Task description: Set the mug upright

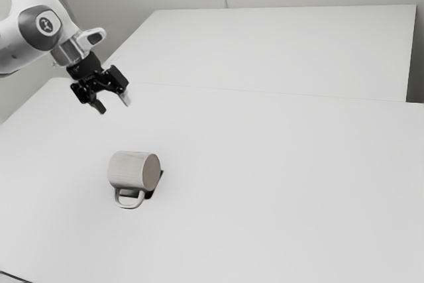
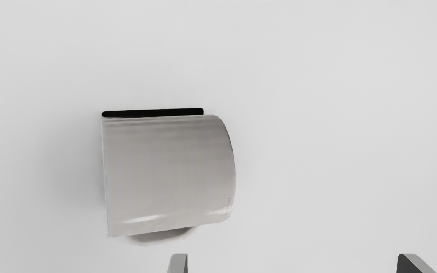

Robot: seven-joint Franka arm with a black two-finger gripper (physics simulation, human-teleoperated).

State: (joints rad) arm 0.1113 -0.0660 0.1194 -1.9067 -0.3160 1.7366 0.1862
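The pale grey mug (image 1: 126,169) lies on its side on the table (image 1: 265,197); the pincer (image 1: 114,101) is spread apart.

The exterior view, high and distant, and the close wrist view both look down, sharing the beige, cylindrical, ceramic-looking mug (image 1: 128,169) at the exterior's eight o'clock.

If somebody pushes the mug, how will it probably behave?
The mug may roll a little, as it lies on its curved side, but the protruding handle would probably stop it. It looks solid and smooth, so probably stiff and slippery.
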